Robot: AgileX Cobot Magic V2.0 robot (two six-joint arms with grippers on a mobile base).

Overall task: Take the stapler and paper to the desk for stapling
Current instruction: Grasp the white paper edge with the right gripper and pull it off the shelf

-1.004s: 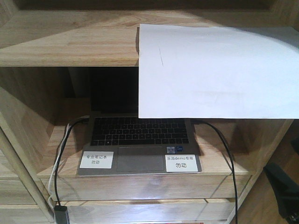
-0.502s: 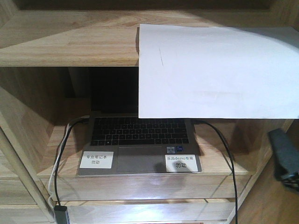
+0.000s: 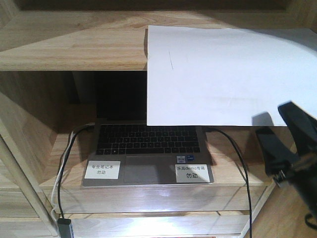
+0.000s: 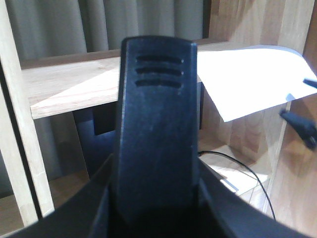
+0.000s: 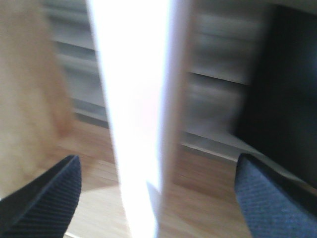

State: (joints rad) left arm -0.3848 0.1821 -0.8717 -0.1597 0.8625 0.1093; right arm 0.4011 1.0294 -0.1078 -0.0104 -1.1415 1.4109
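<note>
In the front-facing view, the large plain white sheet of paper (image 3: 223,74) lies on the upper light-wood shelf board (image 3: 74,44), and its near edge hangs over the front of the board. It partly screens the open grey laptop (image 3: 148,148) on the shelf below, which carries two small white printed labels (image 3: 102,170). The change is at the lower right. The black right gripper (image 3: 283,136), only a dark sliver at the frame's edge half a second ago, has risen to just below the paper's overhanging corner, with its fingers spread. This looks like the approach to pinch that free edge. The paper itself has not shifted. A black cable (image 3: 237,153) trails off the laptop shelf close to the gripper and could snag it. In the left wrist view, the left gripper (image 4: 156,99) fills the centre as one broad black slab with three slots, and its fingers are together. Beyond it the paper juts off the shelf, and the right gripper's two dark tips sit at its corner, one above the sheet and one below. The right wrist view is smeared by motion. Two textured black fingertips (image 5: 44,198) sit wide apart at the bottom corners, with the paper a bright band between them, not yet gripped. Neither the stapler nor the desk appears in any view.
</note>
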